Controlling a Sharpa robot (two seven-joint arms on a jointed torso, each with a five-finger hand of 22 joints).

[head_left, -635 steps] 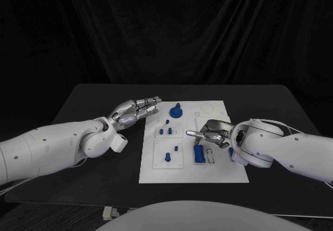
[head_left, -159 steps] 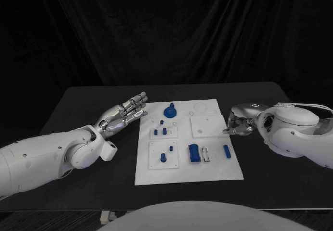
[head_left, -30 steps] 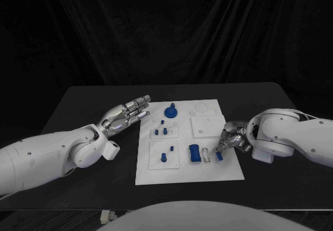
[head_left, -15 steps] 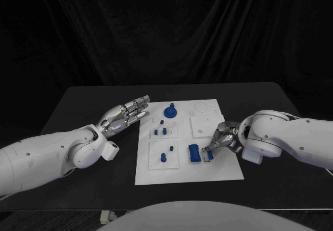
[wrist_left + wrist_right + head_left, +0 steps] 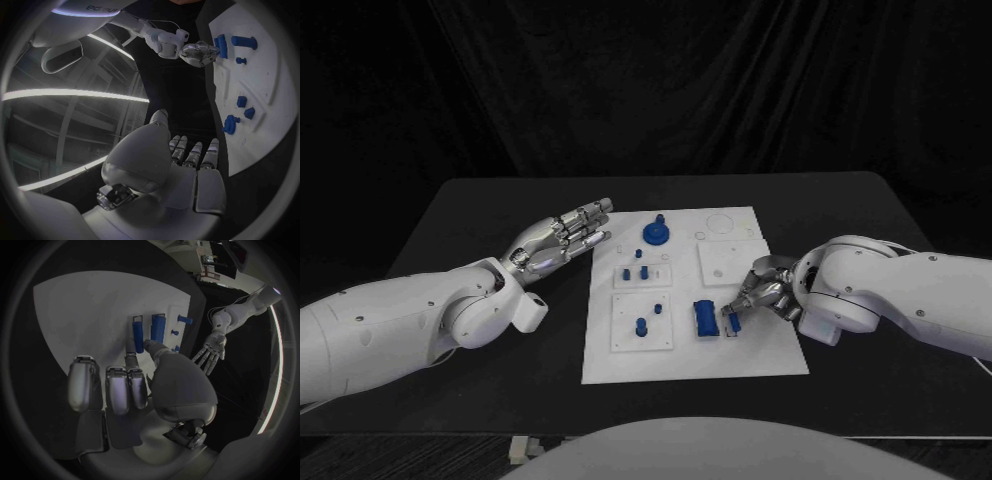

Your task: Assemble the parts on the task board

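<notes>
Beside the big blue cylinder [image 5: 705, 318], right hand [image 5: 764, 294] pinches a slim blue rod [image 5: 138, 334]; I'd seat it straight.

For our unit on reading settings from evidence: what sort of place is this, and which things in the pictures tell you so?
Probably a robotics lab or test bench. A white task board with small blue parts lies on a black table against dark curtains, and the left robot hand and right robot hand work over it.

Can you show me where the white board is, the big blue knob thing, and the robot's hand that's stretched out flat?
White board [image 5: 697, 362]: head view, bare near edge.
Blue knob [image 5: 656, 235]: head view, its round base.
Left hand [image 5: 563, 236]: head view, middle of the open palm.
</notes>
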